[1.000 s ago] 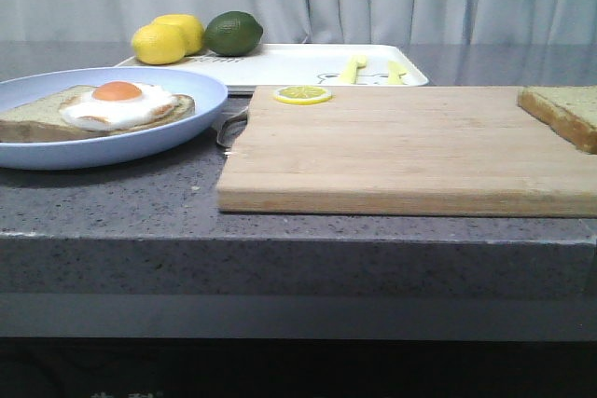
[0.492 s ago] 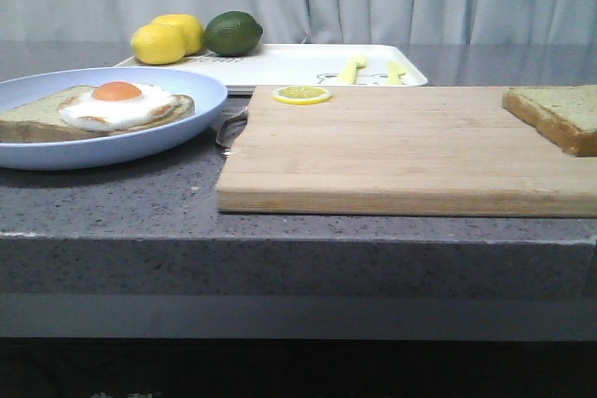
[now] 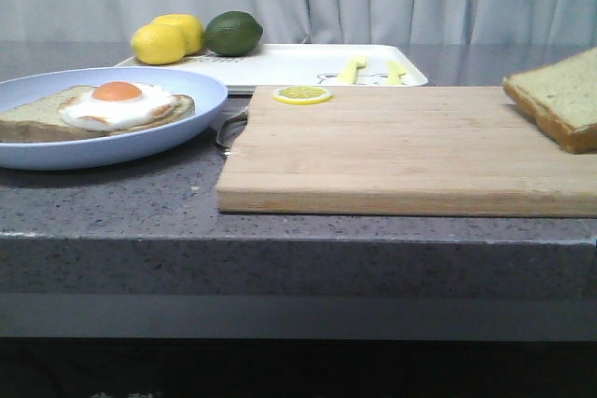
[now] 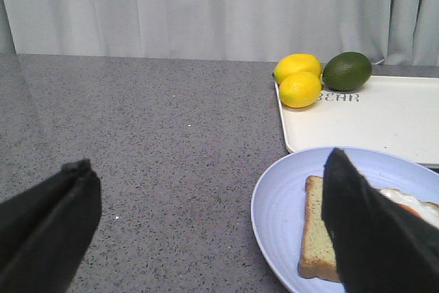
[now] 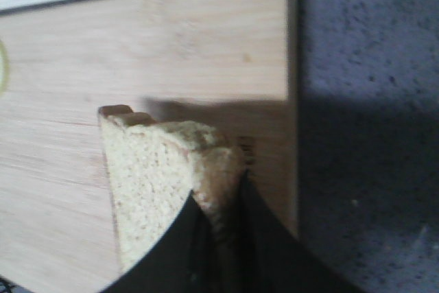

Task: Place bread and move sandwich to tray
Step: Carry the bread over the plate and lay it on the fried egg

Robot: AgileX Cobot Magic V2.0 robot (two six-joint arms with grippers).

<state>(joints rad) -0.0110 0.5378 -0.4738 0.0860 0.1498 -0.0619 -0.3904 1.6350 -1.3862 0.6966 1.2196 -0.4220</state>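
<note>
The bread (image 3: 560, 104), a thick slice with a brown crust, is tilted up over the right end of the wooden cutting board (image 3: 392, 146). In the right wrist view my right gripper (image 5: 218, 191) is shut on the bread's (image 5: 151, 176) crust edge, above the board (image 5: 158, 53). The sandwich (image 3: 117, 104), a fried egg on a bread slice, lies on the pale-blue plate (image 3: 191, 128) at the left. My left gripper (image 4: 209, 162) is open over the grey counter, one finger in front of the sandwich (image 4: 319, 238) and plate (image 4: 274, 197). The white tray (image 3: 298, 67) sits behind them.
Two lemons (image 3: 168, 39) and a dark green avocado (image 3: 233, 33) rest on the tray's (image 4: 384, 121) far left corner, with yellow utensils (image 3: 353, 69) on its right. A lemon slice (image 3: 301, 94) lies on the board's back left corner. A grey curtain hangs behind.
The bread slid a little to the left along the board's right end, then its outer side rose, so it now sits tilted. Nothing else moved.
</note>
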